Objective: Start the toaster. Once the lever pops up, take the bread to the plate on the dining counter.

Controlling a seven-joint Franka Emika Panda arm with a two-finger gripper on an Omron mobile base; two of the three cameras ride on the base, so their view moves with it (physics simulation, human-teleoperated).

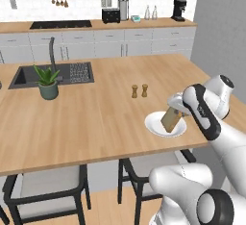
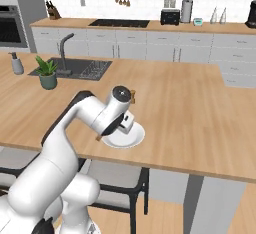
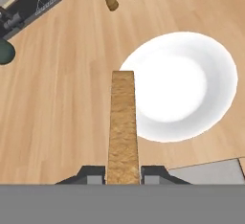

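Observation:
My gripper is shut on the bread, a light-brown slice seen edge-on between the two fingers. In the left base view the bread hangs tilted from the gripper, its lower end well above the white plate. The plate sits on the dining counter close to its near edge. In the right base view my arm covers part of the plate. The black toaster stands far off on the wall counter, also in the right base view.
Two wooden shakers stand just beyond the plate. A potted plant and the dark sink are further left. Dark chairs sit under the counter's near edge.

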